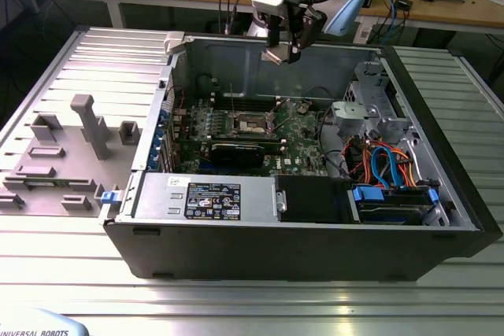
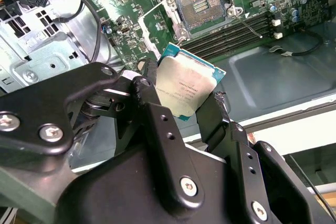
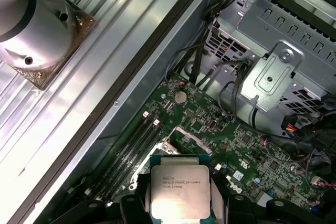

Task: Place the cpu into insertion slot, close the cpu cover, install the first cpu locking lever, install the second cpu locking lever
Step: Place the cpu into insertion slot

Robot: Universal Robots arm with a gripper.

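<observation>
My gripper [image 1: 282, 54] hangs above the open computer case, over its far wall. It is shut on the cpu [image 2: 184, 88], a flat square chip with a silver-grey top and a green edge, held by two opposite sides between black fingers [image 2: 149, 95]. In the first wrist view the cpu [image 3: 178, 188] sits between the fingers, above the green board. The insertion slot [image 2: 202, 4] lies uncovered on the board, dark centre showing, well below and apart from the chip. In the exterior view the insertion slot [image 1: 253, 123] is mid-board. The cpu cover [image 2: 149, 29] stands swung open at one side of the slot.
A black card [image 1: 236, 151] and long memory slots [image 2: 231, 30] flank the socket. A power supply [image 1: 205, 194] fills the near side of the case, and a drive cage [image 1: 370, 108] with orange and blue cables [image 1: 386, 164] is at the exterior view's right. Grey fixture blocks [image 1: 88, 125] stand outside at that view's left.
</observation>
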